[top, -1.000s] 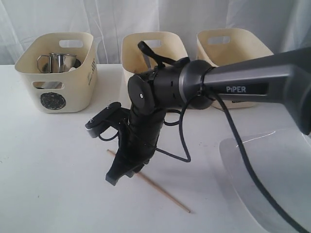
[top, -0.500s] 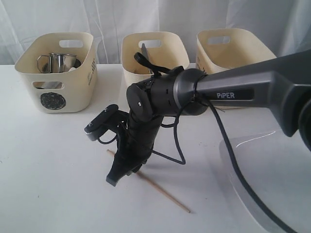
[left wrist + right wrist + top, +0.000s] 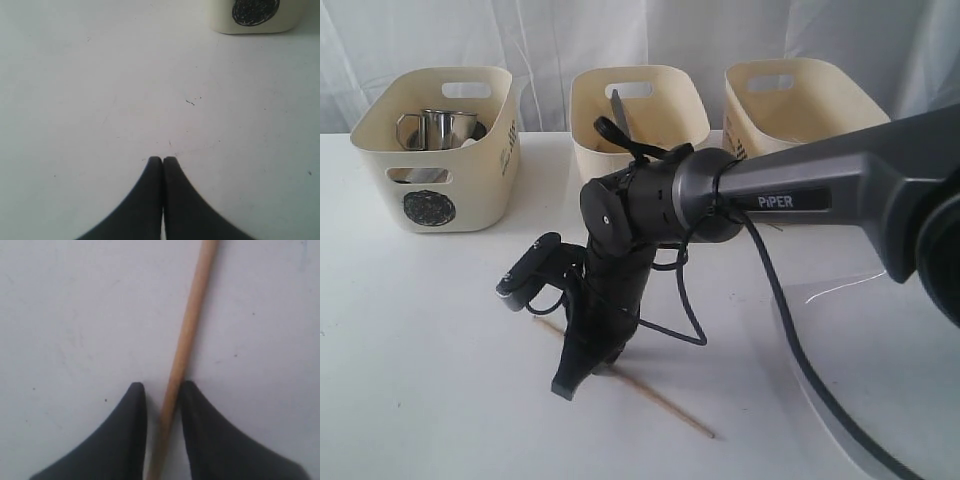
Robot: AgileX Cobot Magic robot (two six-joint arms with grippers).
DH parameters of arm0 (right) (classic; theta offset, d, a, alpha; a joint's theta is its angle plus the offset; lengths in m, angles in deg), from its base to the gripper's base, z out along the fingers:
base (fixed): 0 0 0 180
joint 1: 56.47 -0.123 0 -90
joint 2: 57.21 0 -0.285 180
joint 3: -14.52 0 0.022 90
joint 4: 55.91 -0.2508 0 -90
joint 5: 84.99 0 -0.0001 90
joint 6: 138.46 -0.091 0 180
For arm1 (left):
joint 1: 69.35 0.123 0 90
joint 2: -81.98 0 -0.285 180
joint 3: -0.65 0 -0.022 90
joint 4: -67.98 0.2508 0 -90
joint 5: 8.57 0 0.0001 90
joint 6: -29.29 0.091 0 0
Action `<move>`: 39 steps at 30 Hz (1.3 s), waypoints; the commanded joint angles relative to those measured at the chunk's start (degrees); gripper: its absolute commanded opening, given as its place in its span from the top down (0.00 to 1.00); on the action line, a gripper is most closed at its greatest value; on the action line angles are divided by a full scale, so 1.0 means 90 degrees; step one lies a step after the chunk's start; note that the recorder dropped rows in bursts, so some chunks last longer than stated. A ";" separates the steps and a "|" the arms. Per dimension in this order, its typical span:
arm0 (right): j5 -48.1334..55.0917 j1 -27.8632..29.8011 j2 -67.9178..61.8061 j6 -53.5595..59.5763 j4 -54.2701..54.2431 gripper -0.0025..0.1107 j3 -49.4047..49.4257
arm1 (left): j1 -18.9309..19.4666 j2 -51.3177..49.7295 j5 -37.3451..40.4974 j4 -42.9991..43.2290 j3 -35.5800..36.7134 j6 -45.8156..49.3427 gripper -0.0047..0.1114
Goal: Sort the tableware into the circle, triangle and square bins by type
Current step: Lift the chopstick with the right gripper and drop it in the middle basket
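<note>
White table (image 3: 420,330), bins (image 3: 470,190) behind: right hand (image 3: 161,385) straddles chopstick (image 3: 192,325), slightly open (left hand (image 3: 162,160) closed).

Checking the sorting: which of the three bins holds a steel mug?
The left bin, marked with a dark circle: a steel mug shows inside it. The middle bin shows only a utensil.
</note>
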 commanded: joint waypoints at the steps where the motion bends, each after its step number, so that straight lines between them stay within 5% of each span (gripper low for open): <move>1: 0.0372 -0.0045 -0.0077 0.0696 -0.0323 0.98 0.0010 | 0.0017 0.0029 0.0014 0.0000 0.0032 -0.0008 0.96; 8: 0.0762 -0.0045 0.0378 0.0710 -0.0402 0.98 0.0010 | 0.0017 0.0029 0.0014 0.0000 0.0032 -0.0008 0.96; 19: 0.0682 0.0006 0.1824 0.1304 -0.2087 0.98 0.0010 | 0.0017 0.0029 0.0014 0.0000 0.0032 -0.0008 0.96; 25: -0.0867 0.0631 0.1952 0.1491 -0.4381 0.98 0.0010 | 0.0017 0.0029 0.0014 0.0000 0.0032 -0.0008 0.96; 30: -0.1141 0.1486 0.1788 0.2914 -0.6774 0.98 0.0010 | 0.0017 0.0029 0.0014 0.0000 0.0032 -0.0008 0.96; 33: -0.0925 0.2358 0.1510 0.4416 -0.9960 0.98 0.0010 | 0.0017 0.0029 0.0014 0.0000 0.0032 -0.0008 0.96; 39: -0.0534 0.3114 0.0715 0.5300 -1.0237 0.98 -0.0163 | 0.0017 0.0029 0.0014 0.0000 0.0032 -0.0008 0.96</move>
